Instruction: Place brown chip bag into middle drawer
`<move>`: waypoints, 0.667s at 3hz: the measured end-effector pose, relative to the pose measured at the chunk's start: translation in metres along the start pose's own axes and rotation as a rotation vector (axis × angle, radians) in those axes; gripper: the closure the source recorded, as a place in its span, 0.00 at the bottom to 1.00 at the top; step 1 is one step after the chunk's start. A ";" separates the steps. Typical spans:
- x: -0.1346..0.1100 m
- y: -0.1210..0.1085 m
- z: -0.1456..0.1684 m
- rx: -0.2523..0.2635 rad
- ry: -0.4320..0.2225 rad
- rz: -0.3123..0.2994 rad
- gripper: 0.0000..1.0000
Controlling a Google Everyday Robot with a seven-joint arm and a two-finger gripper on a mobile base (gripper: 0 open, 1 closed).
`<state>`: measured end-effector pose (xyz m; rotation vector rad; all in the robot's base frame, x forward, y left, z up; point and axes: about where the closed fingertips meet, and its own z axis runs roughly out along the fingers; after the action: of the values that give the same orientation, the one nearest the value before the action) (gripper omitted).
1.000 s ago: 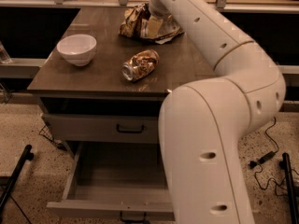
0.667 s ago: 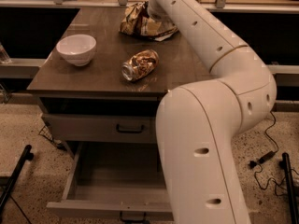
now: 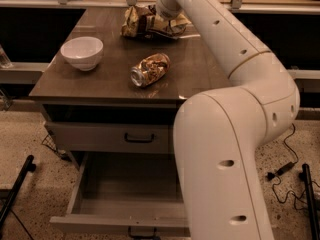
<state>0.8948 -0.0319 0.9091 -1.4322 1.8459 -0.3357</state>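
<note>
One worry here: my gripper point(image 3: 163, 19) sits on the brown chip bag point(image 3: 136, 22) at the table's point(image 3: 200, 76) far edge, and I can't tell if it's closed on it. Slippery foil could slide out mid-carry, missing the open middle drawer point(image 3: 76, 194) below.

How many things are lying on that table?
3: white bowl left, dented can centre, brown chip bag at the far edge by the gripper. The arm may hide more.

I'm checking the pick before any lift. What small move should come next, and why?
Probably secure a grasp on the brown chip bag before lifting: the gripper is at the bag, which lies at the far side of the table, and the middle drawer is open below.
</note>
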 end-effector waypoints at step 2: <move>-0.044 -0.020 -0.059 0.003 -0.220 0.011 1.00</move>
<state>0.8712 -0.0124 0.9787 -1.3978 1.6737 -0.1682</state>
